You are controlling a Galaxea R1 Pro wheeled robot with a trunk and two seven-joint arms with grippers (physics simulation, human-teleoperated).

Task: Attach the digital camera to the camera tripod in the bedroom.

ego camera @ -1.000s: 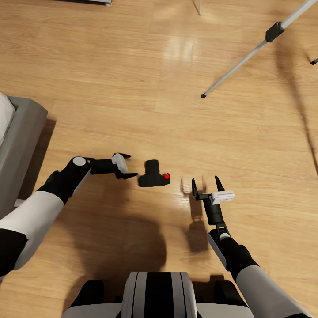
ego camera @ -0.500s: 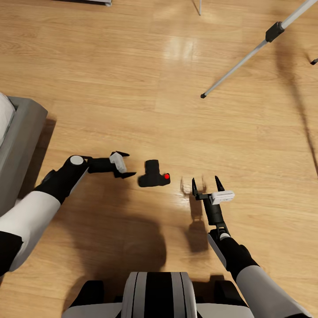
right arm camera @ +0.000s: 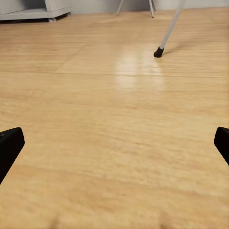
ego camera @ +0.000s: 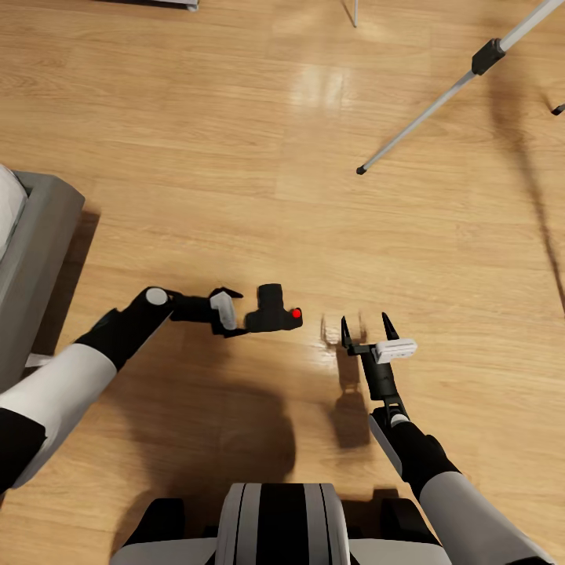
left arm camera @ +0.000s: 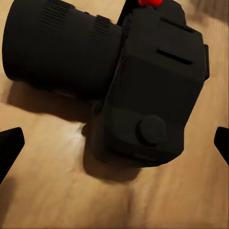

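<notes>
The digital camera [ego camera: 273, 311] lies on the wooden plank floor, black with a red button on its right side. My left gripper [ego camera: 239, 314] is open right beside its left end, fingers spread. In the left wrist view the camera [left arm camera: 138, 90] looms large, lens to one side, with both fingertips [left arm camera: 9, 145] wide apart at the frame's edges, touching nothing. My right gripper [ego camera: 366, 322] stands open a little right of the camera, above bare floor. One silver leg of the camera tripod [ego camera: 428, 114] slants at the upper right, and its black foot [right arm camera: 159, 51] shows in the right wrist view.
A grey bed frame [ego camera: 35, 259] edges the left side. Grey shelving [right arm camera: 33, 8] stands along the far wall. Another thin leg [ego camera: 355, 12] shows at the top. Open floor lies between the camera and the tripod.
My left gripper has moved right and slightly down, closing in on the camera's left end. The camera, right arm and tripod have stayed put.
</notes>
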